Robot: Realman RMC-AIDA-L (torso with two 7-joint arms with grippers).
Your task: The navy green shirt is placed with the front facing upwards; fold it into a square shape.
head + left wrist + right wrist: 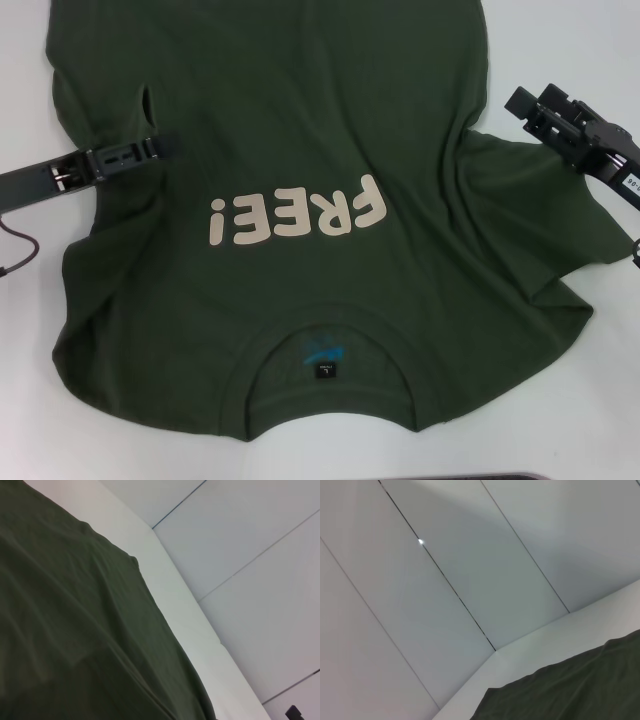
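1. Shirt (300, 150) lies front up on the white tabletop (30, 330), collar nearest you and the cream lettering (295, 212) across the chest; it is not yet folded, and both sides are rumpled.
2. Your left end effector (165, 145) lies low over the shirt's left side, arm reaching in nearly level from the left, its tip beside a small raised pucker of cloth. Whether it is wide or pinching the cloth, you cannot tell.
3. Your right end effector (522, 103) hovers above the shirt's right edge, tilted, arm running back to the right. Its opening cannot be told either.
4. To fold well, I judge you should take each side edge cleanly through both layers together, at matching heights on both sides.
5. Carry both edges inward evenly, so the creases run straight.
6. Smooth the ridges beside the right end effector first, or they will be trapped in the fold.
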